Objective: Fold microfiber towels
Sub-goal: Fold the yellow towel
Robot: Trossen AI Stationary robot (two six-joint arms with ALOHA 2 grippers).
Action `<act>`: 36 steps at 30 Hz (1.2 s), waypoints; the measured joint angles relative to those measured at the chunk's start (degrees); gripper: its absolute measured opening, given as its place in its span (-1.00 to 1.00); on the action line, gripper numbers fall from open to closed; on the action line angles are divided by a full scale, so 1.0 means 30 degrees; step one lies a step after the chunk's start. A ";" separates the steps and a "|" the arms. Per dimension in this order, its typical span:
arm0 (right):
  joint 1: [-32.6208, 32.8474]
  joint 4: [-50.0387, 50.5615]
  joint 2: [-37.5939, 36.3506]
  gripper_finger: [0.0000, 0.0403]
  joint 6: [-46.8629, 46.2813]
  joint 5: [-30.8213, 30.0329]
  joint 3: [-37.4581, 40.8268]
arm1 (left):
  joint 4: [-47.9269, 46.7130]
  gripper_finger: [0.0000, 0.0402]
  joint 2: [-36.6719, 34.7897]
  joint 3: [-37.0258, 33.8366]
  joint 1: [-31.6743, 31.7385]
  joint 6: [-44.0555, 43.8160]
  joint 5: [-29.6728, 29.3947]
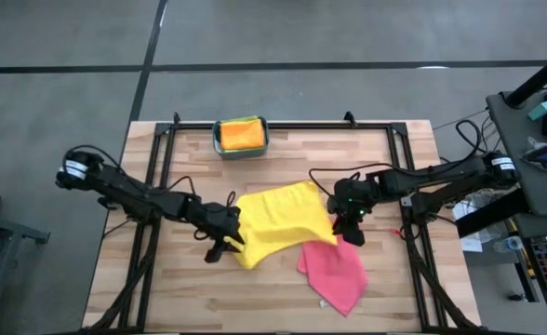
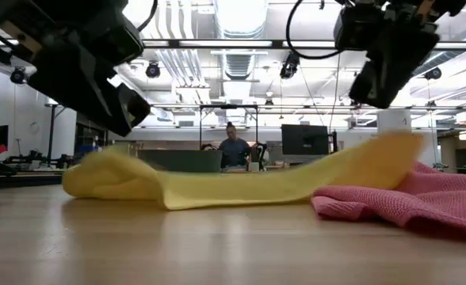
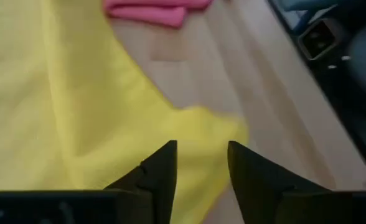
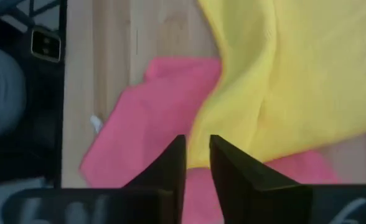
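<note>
From above we see the yellow towel (image 1: 278,221) stretched between our left gripper (image 1: 225,244) and right gripper (image 1: 351,223), one at each end; level, it sags below both; at the wrists, both pairs of fingers stand slightly apart over its edge, gripping nothing.

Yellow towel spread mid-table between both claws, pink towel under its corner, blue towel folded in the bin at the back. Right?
One thing is off: the towel in the bin is orange, not blue, as the high view shows. The rest stands: the yellow towel lies mid-table between the left claw and right claw, overlapping a corner of the pink towel.
</note>
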State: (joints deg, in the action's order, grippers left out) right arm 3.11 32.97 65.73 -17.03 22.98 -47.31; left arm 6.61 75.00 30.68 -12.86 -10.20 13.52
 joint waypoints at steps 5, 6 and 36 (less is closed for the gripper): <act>-0.0015 0.0490 0.0000 -0.41 0.0440 -0.0372 -0.0036 | -0.0036 -0.31 -0.0902 0.0015 0.0000 0.0007 0.0193; -0.0031 0.0313 0.0000 -0.38 0.0650 -0.1011 -0.0036 | -0.0043 -0.31 -0.1228 0.0015 0.0047 0.0017 0.0179; -0.4405 -0.8195 0.9690 -0.96 0.6541 -0.6578 -0.1291 | -0.6759 -0.31 -0.3177 -0.0277 0.0546 -0.1974 -0.7414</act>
State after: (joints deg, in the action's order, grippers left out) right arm -10.10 8.38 94.80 2.59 3.25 -51.18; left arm -13.67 65.47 29.85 -11.22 -16.12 -8.73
